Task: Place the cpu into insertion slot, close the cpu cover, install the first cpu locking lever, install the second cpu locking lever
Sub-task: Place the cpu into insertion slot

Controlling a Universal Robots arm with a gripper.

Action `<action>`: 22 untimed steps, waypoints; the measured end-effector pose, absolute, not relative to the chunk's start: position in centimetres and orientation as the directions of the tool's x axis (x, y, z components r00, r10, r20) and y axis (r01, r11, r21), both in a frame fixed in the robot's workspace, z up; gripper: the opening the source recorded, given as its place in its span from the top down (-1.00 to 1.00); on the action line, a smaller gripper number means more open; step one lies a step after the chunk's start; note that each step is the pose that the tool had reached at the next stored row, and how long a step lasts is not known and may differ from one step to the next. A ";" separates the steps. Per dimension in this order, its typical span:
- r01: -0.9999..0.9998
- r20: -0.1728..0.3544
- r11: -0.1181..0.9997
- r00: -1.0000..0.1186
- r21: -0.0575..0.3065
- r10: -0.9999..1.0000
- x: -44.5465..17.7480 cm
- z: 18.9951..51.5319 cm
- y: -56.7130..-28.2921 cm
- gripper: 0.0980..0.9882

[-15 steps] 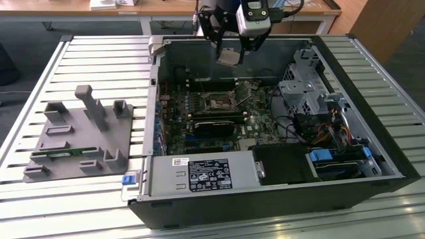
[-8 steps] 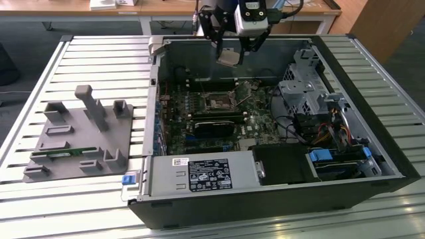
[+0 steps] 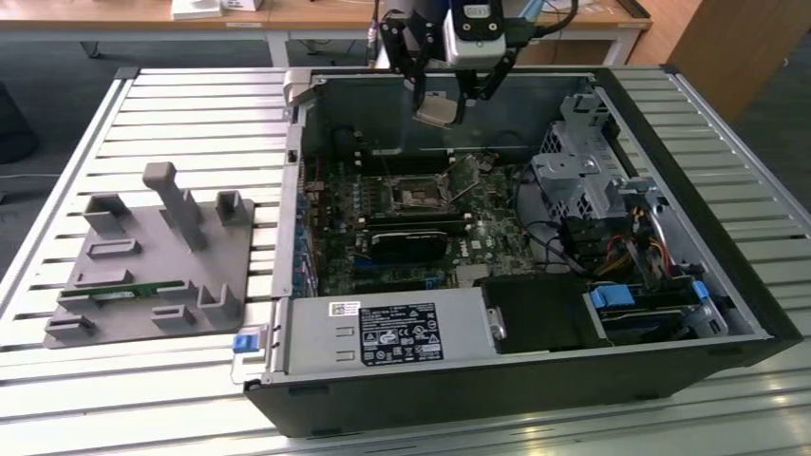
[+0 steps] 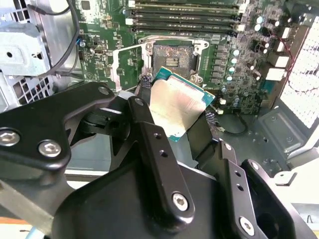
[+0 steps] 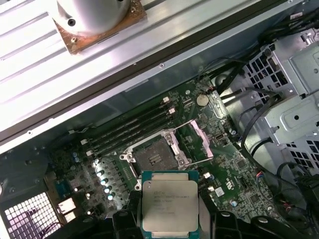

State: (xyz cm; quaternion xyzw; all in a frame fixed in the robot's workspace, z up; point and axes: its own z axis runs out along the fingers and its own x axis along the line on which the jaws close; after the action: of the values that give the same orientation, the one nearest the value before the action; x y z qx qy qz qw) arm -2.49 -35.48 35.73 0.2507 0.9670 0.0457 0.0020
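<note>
Gripper (image 3: 438, 105) is clamped on the cpu (image 3: 435, 112), holding it tilted in the air above the far part of the open computer case (image 3: 507, 399). Lower and nearer, the insertion slot (image 3: 416, 197) sits uncovered on the motherboard, with the cpu cover (image 5: 201, 138) swung open beside it. A grey fixture plate (image 3: 152, 275) lies at the exterior view's left.

cpu (image 5: 169, 206) silver-grey (teal-green rim); insertion slot (image 5: 156, 154) dark-centred; gripper (image 4: 177, 102) black.
</note>
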 end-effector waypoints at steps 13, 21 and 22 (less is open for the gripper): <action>0.556 0.019 0.826 -0.830 0.089 0.557 -2.5 35.7 -35.5 0.00; 0.605 0.019 0.791 -0.795 0.089 0.606 -2.6 35.6 -35.5 0.00; 0.609 0.019 0.788 -0.792 0.089 0.610 -2.6 35.6 -35.5 0.00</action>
State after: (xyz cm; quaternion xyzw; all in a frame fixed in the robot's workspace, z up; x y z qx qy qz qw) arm -2.56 -35.46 35.59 0.3226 0.9455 0.0453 0.0054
